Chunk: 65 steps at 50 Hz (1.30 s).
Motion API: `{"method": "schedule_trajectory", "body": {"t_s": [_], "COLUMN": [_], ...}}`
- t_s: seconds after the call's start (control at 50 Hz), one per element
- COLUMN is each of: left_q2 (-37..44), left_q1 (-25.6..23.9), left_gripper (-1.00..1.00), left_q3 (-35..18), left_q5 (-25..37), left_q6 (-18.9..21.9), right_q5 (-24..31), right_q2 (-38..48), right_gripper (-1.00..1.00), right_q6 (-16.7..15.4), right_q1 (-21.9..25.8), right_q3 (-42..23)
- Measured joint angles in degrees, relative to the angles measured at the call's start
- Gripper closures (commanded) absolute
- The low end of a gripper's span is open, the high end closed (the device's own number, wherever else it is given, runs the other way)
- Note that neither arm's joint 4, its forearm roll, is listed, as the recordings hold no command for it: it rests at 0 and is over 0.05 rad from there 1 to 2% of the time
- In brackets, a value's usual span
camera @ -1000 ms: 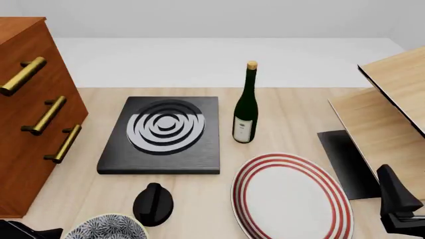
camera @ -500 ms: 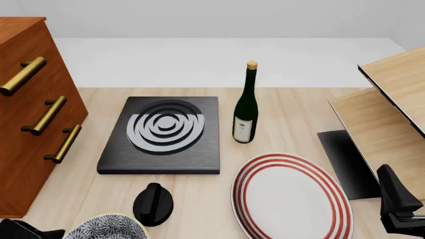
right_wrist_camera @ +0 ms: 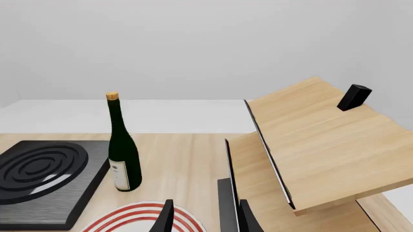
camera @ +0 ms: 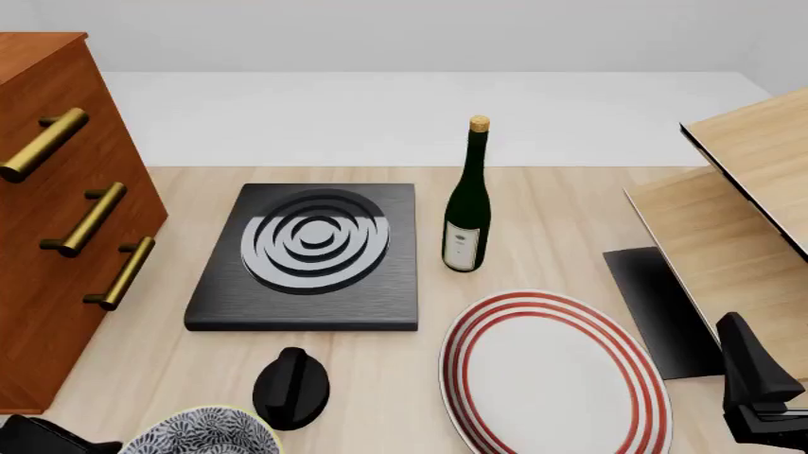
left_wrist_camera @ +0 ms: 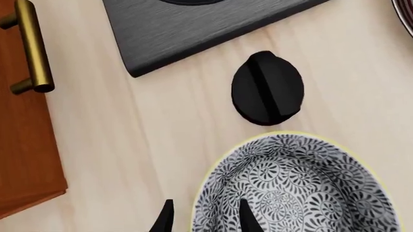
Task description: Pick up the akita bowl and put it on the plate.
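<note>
The left gripper (left_wrist_camera: 203, 220) is spread apart with its fingers on both sides of the akita bowl (left_wrist_camera: 303, 188) rim, not squeezing it.

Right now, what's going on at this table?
The left claw is open with its fingers on either side of the akita bowl's rim, one inside and one outside. The bowl sits on the table, not yet lifted. The plate waits with nothing on it; the right claw hangs open near it, holding nothing.

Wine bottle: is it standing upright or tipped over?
Upright: the wine bottle stands on its base on the table, cork end up.
</note>
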Motion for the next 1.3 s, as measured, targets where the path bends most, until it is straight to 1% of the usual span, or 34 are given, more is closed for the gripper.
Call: {"method": "schedule_trajectory", "body": {"t_s": [0.26, 0.28, 0.36, 0.62, 0.72, 0.92, 0.98, 1.3], "left_q2": [1.24, 1.29, 1.66, 7.23, 7.58, 2.86, 0.80, -6.99], "left_q1": [0.70, 0.68, 1.03, 0.92, 0.54, 0.82, 0.73, -0.57], "left_gripper": [-1.00, 1.00, 1.00, 1.00, 1.00, 1.00, 1.00, 1.00], "left_q3": [0.01, 0.00, -0.21, -0.49, -0.59, -0.69, -1.21, -8.38], "left_q5": [-0.03, 0.00, -0.36, -5.75, -6.05, -3.35, -1.65, 7.11], "left_q6": [0.02, 0.16, 0.93, 2.79, 3.39, 6.34, 7.19, 10.13], "right_q5": [0.00, 0.00, 0.00, 0.00, 0.00, 0.00, 0.00, 0.00], "right_q2": [0.01, 0.00, 0.00, 0.00, 0.00, 0.01, 0.00, 0.01], "right_gripper": [-1.00, -1.00, -1.00, -1.00, -1.00, -1.00, -1.00, -1.00], "right_q6": [0.00, 0.00, 0.00, 0.00, 0.00, 0.00, 0.00, 0.00], "right_q1": [0.00, 0.00, 0.00, 0.00, 0.00, 0.00, 0.00, 0.00], "right_q3": [0.00, 0.00, 0.00, 0.00, 0.00, 0.00, 0.00, 0.00]}}
